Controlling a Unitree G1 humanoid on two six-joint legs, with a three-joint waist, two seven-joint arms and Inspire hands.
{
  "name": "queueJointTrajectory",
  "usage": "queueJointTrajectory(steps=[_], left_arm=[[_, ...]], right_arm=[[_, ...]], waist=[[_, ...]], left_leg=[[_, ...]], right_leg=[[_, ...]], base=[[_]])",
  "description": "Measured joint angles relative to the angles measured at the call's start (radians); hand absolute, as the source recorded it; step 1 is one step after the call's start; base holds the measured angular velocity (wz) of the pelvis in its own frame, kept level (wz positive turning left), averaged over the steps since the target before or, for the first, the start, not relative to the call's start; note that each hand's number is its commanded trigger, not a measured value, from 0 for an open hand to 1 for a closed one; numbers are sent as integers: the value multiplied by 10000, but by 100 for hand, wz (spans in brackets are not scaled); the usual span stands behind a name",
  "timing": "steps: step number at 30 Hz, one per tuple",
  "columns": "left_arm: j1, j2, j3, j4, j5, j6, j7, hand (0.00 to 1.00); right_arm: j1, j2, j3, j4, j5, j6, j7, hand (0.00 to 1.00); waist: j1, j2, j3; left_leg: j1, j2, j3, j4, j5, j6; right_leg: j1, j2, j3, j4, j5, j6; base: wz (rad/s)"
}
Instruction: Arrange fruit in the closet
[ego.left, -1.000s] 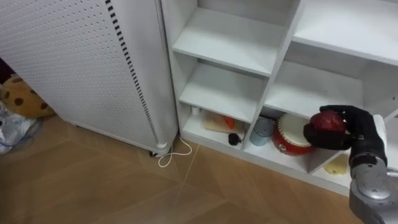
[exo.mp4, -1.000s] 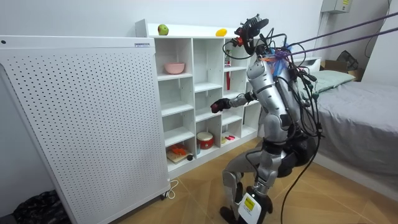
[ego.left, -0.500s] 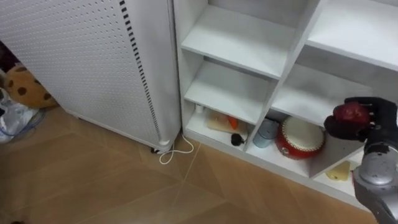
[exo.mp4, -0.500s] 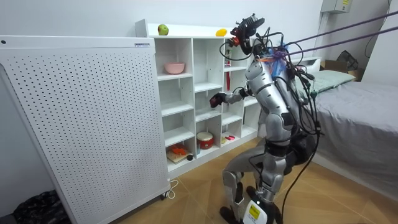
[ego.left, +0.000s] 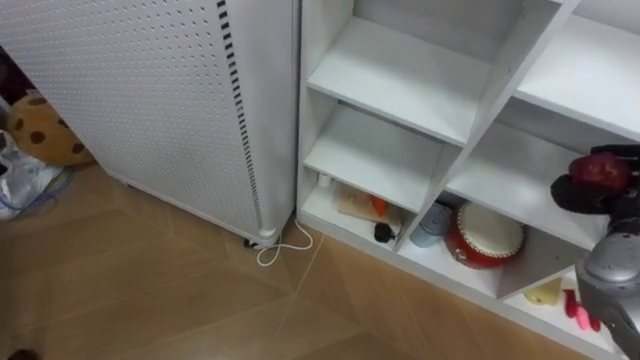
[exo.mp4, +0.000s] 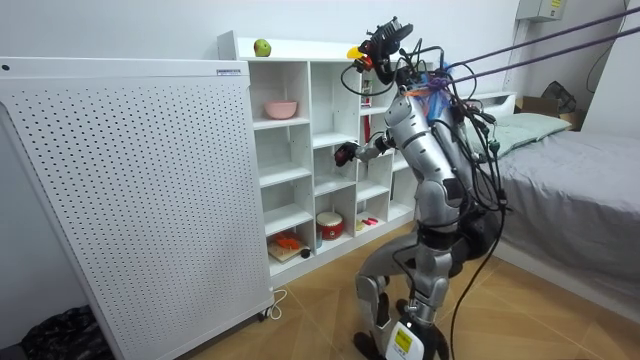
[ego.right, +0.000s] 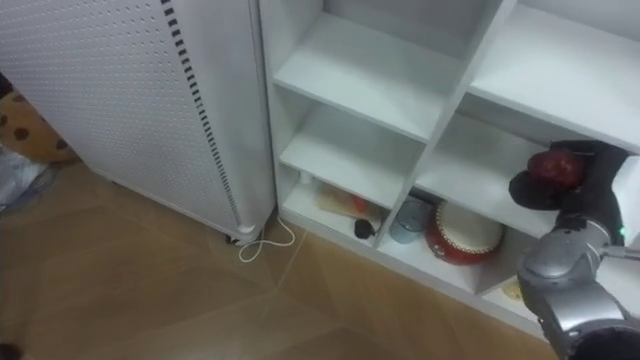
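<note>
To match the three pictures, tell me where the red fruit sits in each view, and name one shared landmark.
Left eye view: red fruit at the right edge, held in the right hand.
Right eye view: right side, in the same hand.
Room view: centre, before the middle shelves.
Shared landmark: the red drum on the bottom shelf, below the fruit.

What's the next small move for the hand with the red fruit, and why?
Probably ease the right hand forward and down, setting the red fruit on the bare shelf board above the red drum. The hand is curled round the fruit in front of that open compartment, above its board.
</note>
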Motion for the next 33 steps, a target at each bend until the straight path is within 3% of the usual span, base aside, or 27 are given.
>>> queueJointTrajectory(steps=[8, 14, 15, 17, 18, 24, 30, 33], left_arm=[[28, 76, 3, -370, 101, 375, -61, 0], [29, 134, 97, -377, 102, 564, -62, 0], [34, 153, 93, -372, 114, 603, -64, 0], [42, 200, 93, -375, 114, 605, -70, 0], [75, 271, 92, -375, 124, 607, -82, 0], [161, 678, 88, -457, 153, 620, -168, 0], [186, 753, 38, -600, 75, 622, -23, 0], [295, 753, 5, -778, 93, 624, 184, 0]], right_arm=[[125, -174, 830, 539, -1690, 662, 340, 100], [188, -551, 1248, 1070, -3990, 1026, 1284, 100], [218, -639, 1459, 1195, -4380, 1037, 1450, 83], [301, -811, 1688, 1261, -4741, 1122, 1725, 65], [307, -863, 1840, 1313, -4903, 1180, 1868, 0], [385, -987, 1965, 1295, -5161, 1230, 2452, 0], [410, -1011, 1922, 1217, -4272, 1133, 2331, 0], [418, -1011, 1920, 1158, -3507, 1083, 2210, 0]], waist=[[12, -121, 30], [327, -155, 41], [401, -165, 47], [531, -178, 53], [560, -194, 63], [540, -339, 131], [483, -675, 167], [499, -712, 182]], left_leg=[[139, 3, 34, 75, -65, -24], [182, 14, -45, 251, -126, -88], [248, 10, -51, 255, -127, -88], [339, 7, -59, 256, -136, -83], [403, 4, -77, 261, -139, -83], [497, -134, -251, 270, -155, -90], [389, -169, -273, 346, -157, -88], [299, -158, -328, 422, -159, -93]], right_leg=[[118, -88, -19, 139, -137, -86], [182, -30, -19, 278, -196, -106], [242, -32, -17, 285, -213, -92], [352, -27, -16, 288, -240, -77], [430, -25, -33, 288, -255, -70], [585, -55, -101, 294, -296, -52], [535, -112, -123, 399, -355, -28], [519, -86, -188, 415, -361, -26]], base=[[0], [1], [5], [5], [5], [5], [6], [1]])
